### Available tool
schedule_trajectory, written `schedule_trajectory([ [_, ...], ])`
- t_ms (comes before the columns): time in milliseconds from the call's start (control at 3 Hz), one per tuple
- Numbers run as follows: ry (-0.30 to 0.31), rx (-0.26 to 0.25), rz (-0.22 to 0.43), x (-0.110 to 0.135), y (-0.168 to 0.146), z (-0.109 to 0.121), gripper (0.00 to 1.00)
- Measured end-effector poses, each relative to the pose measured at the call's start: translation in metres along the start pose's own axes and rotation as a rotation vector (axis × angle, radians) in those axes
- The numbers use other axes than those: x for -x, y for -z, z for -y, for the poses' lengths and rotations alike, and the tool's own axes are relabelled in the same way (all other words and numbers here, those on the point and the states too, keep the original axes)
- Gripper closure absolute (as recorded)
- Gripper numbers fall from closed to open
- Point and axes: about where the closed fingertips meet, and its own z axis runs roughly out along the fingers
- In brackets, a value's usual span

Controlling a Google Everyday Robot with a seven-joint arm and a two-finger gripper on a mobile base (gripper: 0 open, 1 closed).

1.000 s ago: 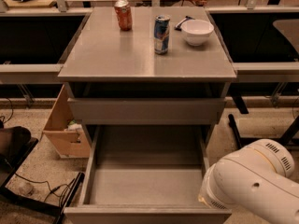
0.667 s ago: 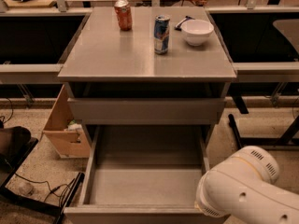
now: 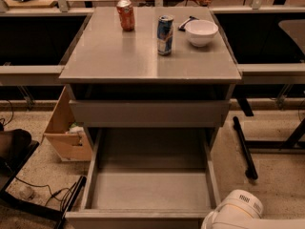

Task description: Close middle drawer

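— Where does the middle drawer [image 3: 150,190] stand?

— Fully pulled out, same as a second ago. Its long grey tray is bare, and its front panel runs along the bottom edge of the view. It has not slid back at all, so the closing has not begun.

— Then what has changed?

— The arm. Its white joint [image 3: 236,213] sat higher and filled more of the lower right a moment ago. Now it has sunk to the bottom edge and drifted left, ending just beside the drawer's front right corner.

— And the gripper?

— Out of view, somewhere below or past the bottom edge. The claw is shut, but I cannot tell whether it is holding anything.

— What do you make of it?

— My guess is that the arm is lowering to bring the gripper in front of the panel for a push. The next move would call for square contact on the panel and a straight shove inward.

— Anything nearby to mind?

— The upper drawer [image 3: 150,112] sits directly above, its front a little proud of the frame. On the cabinet top [image 3: 119,56] stand a red can [image 3: 126,15], a blue can [image 3: 165,35] and a white bowl [image 3: 201,32]; a hard push might rattle them. A cardboard box [image 3: 64,132] lies on the floor to the left, apart from the drawer.
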Motion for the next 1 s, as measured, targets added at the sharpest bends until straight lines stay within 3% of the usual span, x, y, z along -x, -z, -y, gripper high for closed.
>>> schedule_trajectory([
  [333, -0.104, 0.038, 0.058, -0.012, -0.048, -0.006, 1.0],
  [667, -0.176, 0.059, 0.133, -0.006, -0.088, -0.002, 1.0],
  [1000, -0.17, 0.057, 0.187, 0.008, -0.119, 0.003, 1.0],
])
